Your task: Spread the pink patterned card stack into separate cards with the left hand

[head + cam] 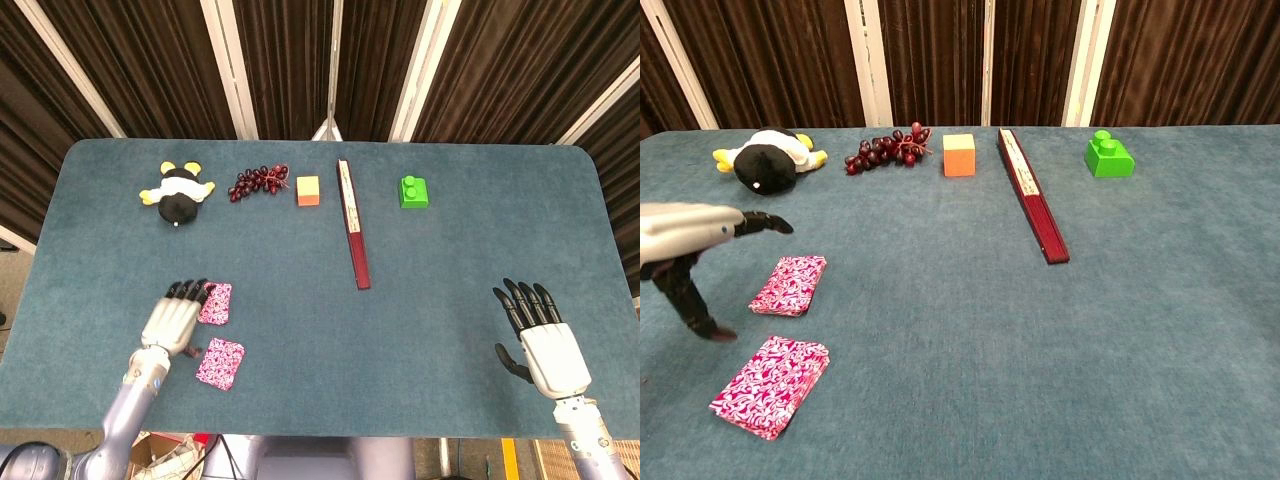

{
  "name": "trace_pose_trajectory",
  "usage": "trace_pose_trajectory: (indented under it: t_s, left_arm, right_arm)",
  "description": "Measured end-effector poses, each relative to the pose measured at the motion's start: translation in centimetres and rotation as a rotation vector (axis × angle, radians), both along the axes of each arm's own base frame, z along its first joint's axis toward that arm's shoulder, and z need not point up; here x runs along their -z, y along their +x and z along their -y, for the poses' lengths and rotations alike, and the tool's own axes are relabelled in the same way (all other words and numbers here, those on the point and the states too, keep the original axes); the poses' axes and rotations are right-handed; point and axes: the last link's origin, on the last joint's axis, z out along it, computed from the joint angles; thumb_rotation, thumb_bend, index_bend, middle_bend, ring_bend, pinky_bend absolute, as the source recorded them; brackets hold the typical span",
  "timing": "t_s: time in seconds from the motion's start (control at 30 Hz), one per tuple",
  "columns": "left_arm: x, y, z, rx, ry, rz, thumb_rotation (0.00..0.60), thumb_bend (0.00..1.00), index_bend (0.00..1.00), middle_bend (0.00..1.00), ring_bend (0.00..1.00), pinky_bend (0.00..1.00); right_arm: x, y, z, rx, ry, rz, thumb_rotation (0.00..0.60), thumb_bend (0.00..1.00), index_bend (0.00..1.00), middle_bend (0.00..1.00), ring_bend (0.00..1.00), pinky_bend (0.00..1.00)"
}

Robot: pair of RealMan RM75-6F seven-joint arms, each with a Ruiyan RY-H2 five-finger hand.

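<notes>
Two pink patterned card piles lie apart on the blue table. The farther pile (215,303) (790,284) sits above the nearer pile (221,362) (771,385). My left hand (172,318) (692,250) hovers just left of the farther pile, fingers spread and holding nothing; in the head view its fingertips overlap that pile's left edge. My right hand (541,340) hovers open above the table's near right, far from the cards, and shows only in the head view.
Along the back of the table (450,260) stand a plush penguin (177,194) (766,164), dark grapes (259,182) (883,151), an orange cube (308,190) (959,155), a long dark red folded fan (353,224) (1032,194) and a green block (414,191) (1108,155).
</notes>
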Motion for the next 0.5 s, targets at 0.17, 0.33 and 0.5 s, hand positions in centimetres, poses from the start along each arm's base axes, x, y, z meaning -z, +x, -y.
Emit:
trace_pose_trajectory:
  t_s: [0.17,0.33,0.5]
  left_arm:
    - [0.5,-0.9,-3.0,-0.073,0.045,-0.029,0.600,0.17,0.09,0.00,0.00,0.00]
    - [1.8,-0.5,-4.8,-0.095,0.058,-0.047,0.600,0.20,0.15,0.00,0.00,0.00]
    - [2.7,-0.1,-5.6,-0.114,0.060,-0.047,0.600,0.20,0.18,0.00,0.00,0.00]
  right_arm:
    - [0.0,0.0,0.0,0.002,0.003,0.005,0.600,0.37,0.00,0.00,0.00,0.04]
    - [0.0,0.0,0.1,0.002,0.003,0.009,0.600,0.37,0.00,0.00,0.00,0.04]
    - [-0.1,0.0,0.1,0.001,0.002,0.010,0.600,0.37,0.00,0.00,0.00,0.04]
